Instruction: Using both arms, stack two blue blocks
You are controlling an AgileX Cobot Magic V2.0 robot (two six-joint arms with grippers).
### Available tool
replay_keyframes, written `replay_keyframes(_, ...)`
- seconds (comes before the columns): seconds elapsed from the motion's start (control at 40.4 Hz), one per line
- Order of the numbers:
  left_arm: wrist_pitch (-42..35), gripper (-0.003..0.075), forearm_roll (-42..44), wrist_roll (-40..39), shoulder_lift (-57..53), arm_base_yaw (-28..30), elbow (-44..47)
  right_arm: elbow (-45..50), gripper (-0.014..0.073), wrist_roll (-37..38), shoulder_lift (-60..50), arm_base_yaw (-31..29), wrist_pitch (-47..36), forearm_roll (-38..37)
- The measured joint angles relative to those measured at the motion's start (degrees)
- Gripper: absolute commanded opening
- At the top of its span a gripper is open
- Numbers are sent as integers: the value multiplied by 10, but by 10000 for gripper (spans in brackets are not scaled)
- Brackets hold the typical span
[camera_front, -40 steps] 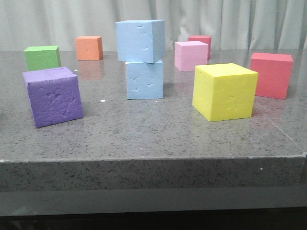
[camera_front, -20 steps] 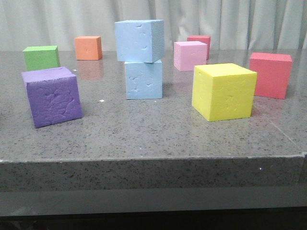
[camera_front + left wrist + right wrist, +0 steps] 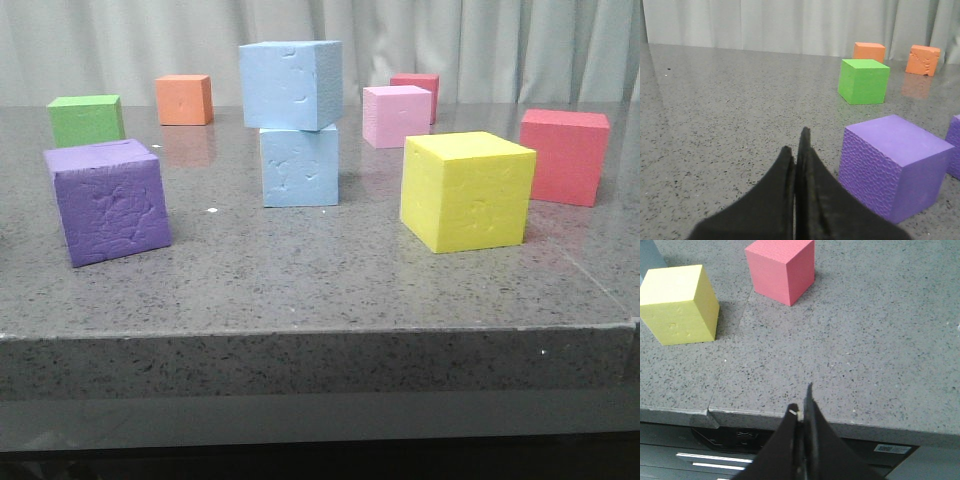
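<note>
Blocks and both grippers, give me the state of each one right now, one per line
Upper blue block: resting on the lower one, twisted off square.
Lower blue block: on the table, carrying the upper one.
Purple cube: on the table, free.
Yellow cube: on the table, free.
Left gripper: shut, empty.
Right gripper: shut, empty.

My two light blue foam blocks stand stacked mid-table: the upper blue block (image 3: 291,85), pitted and turned slightly askew, overhangs the lower blue block (image 3: 299,166), which sits flat on the tabletop.
</note>
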Motion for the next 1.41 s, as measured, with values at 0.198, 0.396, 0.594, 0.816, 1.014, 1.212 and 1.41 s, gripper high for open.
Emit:
replay_keyframes(0.198,0,-20,0,0,0,0,0,0,-68,0,0,0,0,0)
replay_keyframes(0.396,0,-20,0,0,0,0,0,0,-68,0,0,0,0,0)
replay_keyframes(0.594,0,-20,0,0,0,0,0,0,-68,0,0,0,0,0)
replay_keyframes(0.816,0,-20,0,0,0,0,0,0,-68,0,0,0,0,0)
replay_keyframes(1.014,0,-20,0,0,0,0,0,19,-68,-43,-16,-32,-28,5)
replay_keyframes(1.212,0,-20,0,0,0,0,0,100,-68,-160,-80,-109,-143,63)
replay_keyframes(1.41,0,-20,0,0,0,0,0,197,-68,-190,-167,-151,-213,128)
